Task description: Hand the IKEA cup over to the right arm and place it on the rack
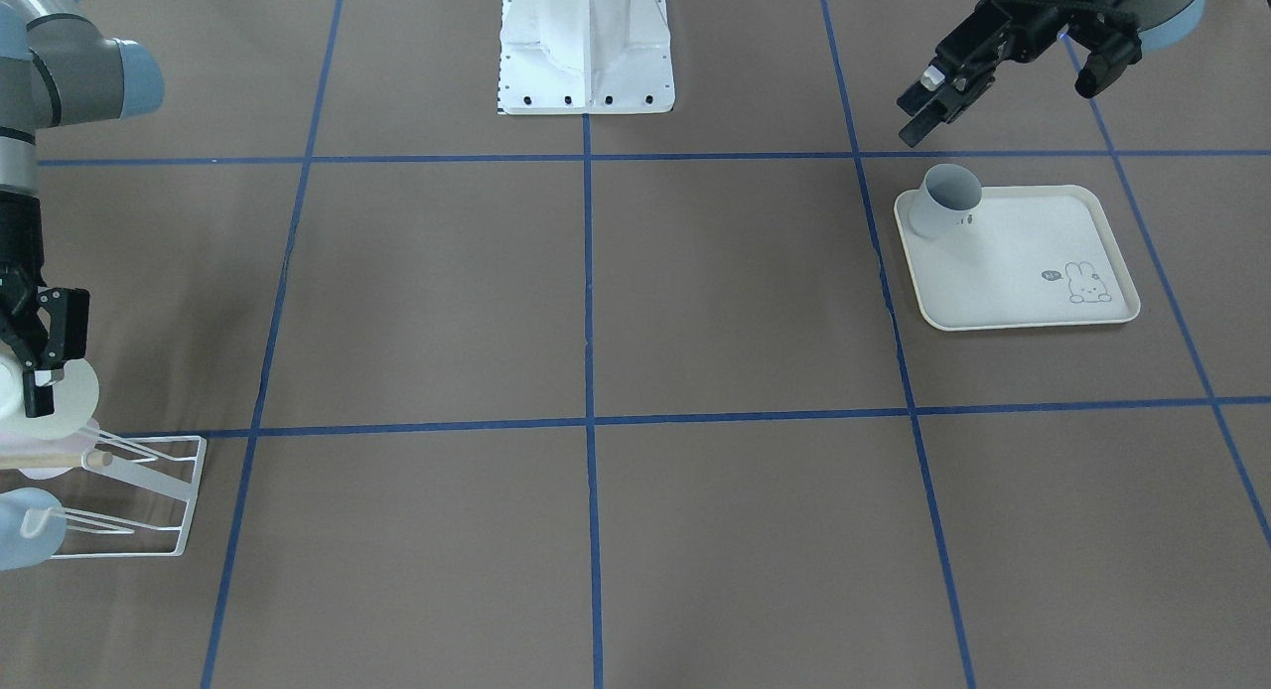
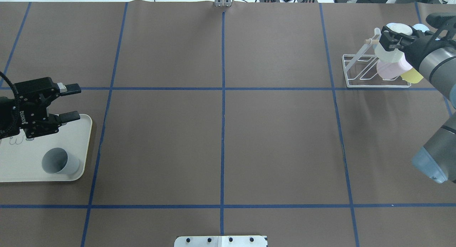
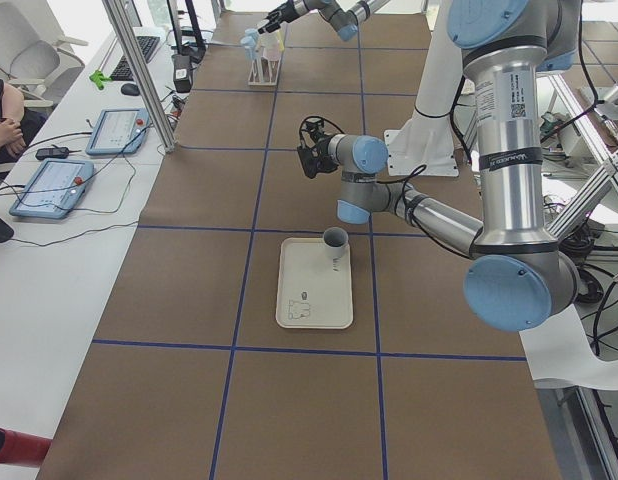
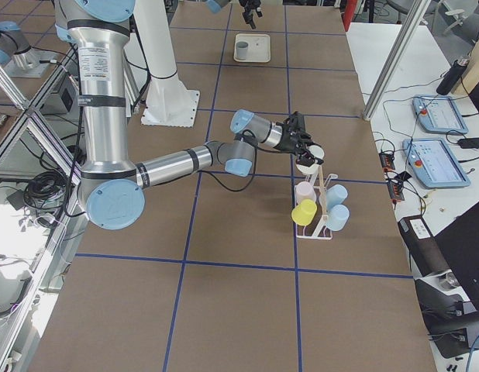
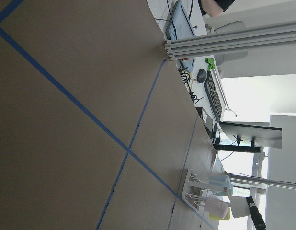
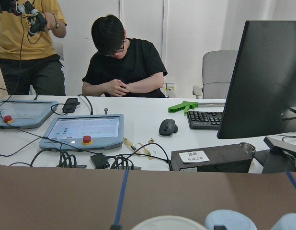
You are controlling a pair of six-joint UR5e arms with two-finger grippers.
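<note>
- Gripping the pale IKEA cup [image 2: 390, 53], the right pincer [image 2: 387, 40] is clamped on it at the far right of the table [image 2: 221, 140], right at the rack [image 2: 363, 74].
- The cup is held nearly upright. Its long axis runs roughly up and down, and one round end faces up. I cannot tell whether that end is the mouth.
- It sits at the height of the dowel bar [image 1: 70, 458], at the top of the rack. I cannot tell whether they touch.
- Other cups crowd the rack. A pink cup [image 2: 390, 69] is just below the held one, a yellow cup [image 2: 412, 76] is beside the pink one, and pale blue cups [image 4: 337, 217] hang on the far side of the bar.
- On the left side of the table a grey cup [image 2: 58, 161] stands upright with its mouth up, in the near right corner of the cream tray [image 2: 21, 168]. A rabbit drawing [image 1: 1087, 284] is printed at the tray's opposite corner.
- The left pincer [image 2: 73, 101] hangs in the air over the tray's far right corner, apart from the grey cup. Its fingers are spread and hold nothing, and they point right toward the table's middle.
- The robot's white base [image 1: 586, 44] stands at the near edge, between the two arms.
- Beyond the table's far edge, people are at a desk with control pendants [image 6: 81, 130].
</note>
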